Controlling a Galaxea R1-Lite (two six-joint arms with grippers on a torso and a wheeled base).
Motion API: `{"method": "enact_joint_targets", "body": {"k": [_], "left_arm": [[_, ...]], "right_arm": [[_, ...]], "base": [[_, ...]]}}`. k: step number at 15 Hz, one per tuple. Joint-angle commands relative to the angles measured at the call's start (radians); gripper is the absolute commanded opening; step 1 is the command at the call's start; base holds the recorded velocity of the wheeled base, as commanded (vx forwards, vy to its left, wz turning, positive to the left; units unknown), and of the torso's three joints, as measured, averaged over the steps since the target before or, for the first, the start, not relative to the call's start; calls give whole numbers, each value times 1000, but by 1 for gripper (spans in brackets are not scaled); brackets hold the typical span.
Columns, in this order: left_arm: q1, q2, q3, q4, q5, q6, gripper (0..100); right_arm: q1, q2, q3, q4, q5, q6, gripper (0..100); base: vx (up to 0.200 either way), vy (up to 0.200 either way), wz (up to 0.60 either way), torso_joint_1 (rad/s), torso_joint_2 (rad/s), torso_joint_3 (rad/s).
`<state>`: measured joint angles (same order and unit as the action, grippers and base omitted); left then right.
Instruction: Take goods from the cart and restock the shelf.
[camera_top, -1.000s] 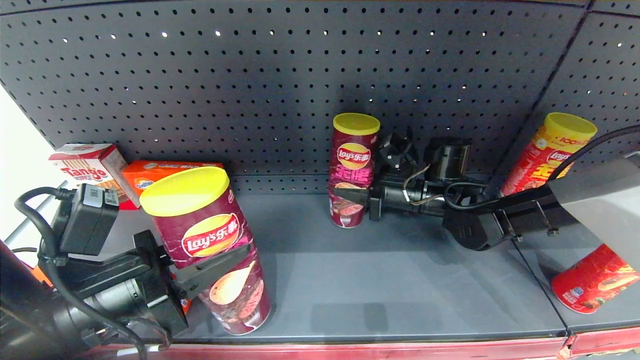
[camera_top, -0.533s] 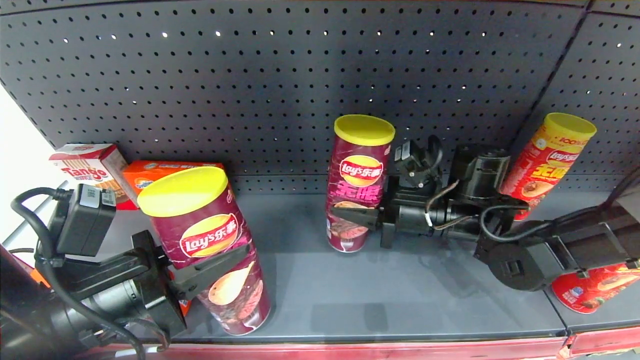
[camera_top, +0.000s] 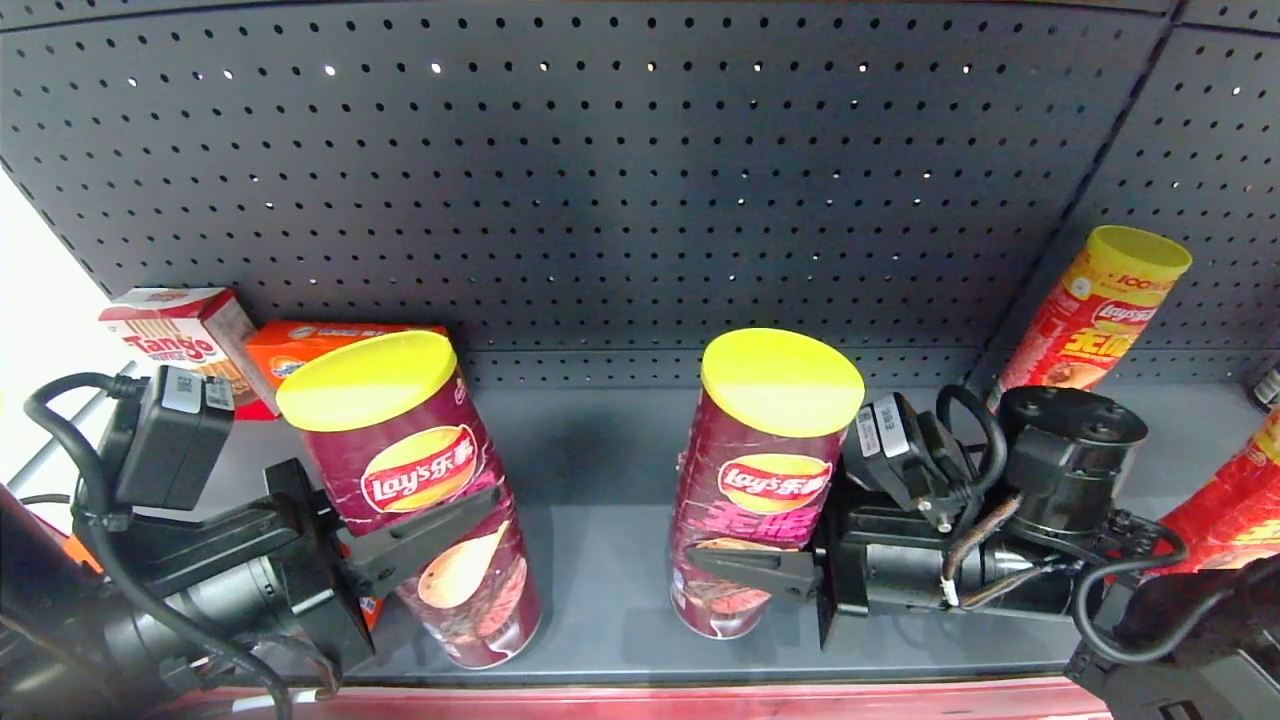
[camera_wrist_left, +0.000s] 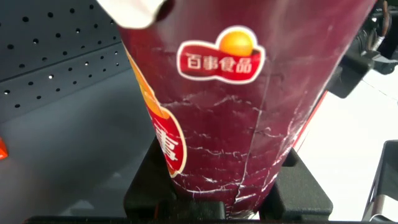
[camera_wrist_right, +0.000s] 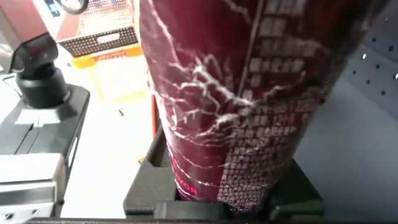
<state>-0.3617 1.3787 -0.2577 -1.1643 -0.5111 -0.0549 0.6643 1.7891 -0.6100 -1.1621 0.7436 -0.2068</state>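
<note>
Two maroon chip cans with yellow lids are at the front of the dark shelf (camera_top: 600, 520). My left gripper (camera_top: 440, 535) is shut on the left can (camera_top: 420, 480), which leans slightly with its base near the shelf's front edge. This can's side (camera_wrist_left: 236, 106) shows close up in the left wrist view. To the right, my right gripper (camera_top: 750, 570) is shut on the other can (camera_top: 770, 470), upright near the front edge at the shelf's middle. Its back label (camera_wrist_right: 249, 93) is close in the right wrist view.
A pegboard wall (camera_top: 600, 180) backs the shelf. A wafer box (camera_top: 175, 335) and an orange box (camera_top: 320, 345) sit at the back left. A red can (camera_top: 1095, 310) leans at the back right, another red can (camera_top: 1235, 510) at the right edge. An orange basket (camera_wrist_right: 109, 50) lies below.
My right gripper has carried its can from the back of the shelf toward the front edge and a little to the right. The left arm and its can have stayed put.
</note>
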Motion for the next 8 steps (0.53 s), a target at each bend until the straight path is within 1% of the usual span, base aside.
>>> {"method": "enact_joint_targets", "body": {"k": [1, 2, 4, 8], "left_arm": [[0, 2, 0, 0, 0, 0, 0], [0, 3, -2, 0, 0, 0, 0], [0, 5, -3, 0, 0, 0, 0], [1, 3, 0, 0, 2, 0, 0]], "right_arm": [[-5, -4, 33, -5, 0, -8, 0], [-11, 10, 35, -7, 2, -16, 0], [-43, 38, 36, -5, 42, -51, 0], [-34, 65, 32, -5, 43, -56, 0]], "base": [[0, 0, 0, 0, 0, 0], [0, 0, 0, 0, 0, 0], [0, 0, 0, 0, 0, 0], [0, 0, 0, 0, 0, 0]]}}
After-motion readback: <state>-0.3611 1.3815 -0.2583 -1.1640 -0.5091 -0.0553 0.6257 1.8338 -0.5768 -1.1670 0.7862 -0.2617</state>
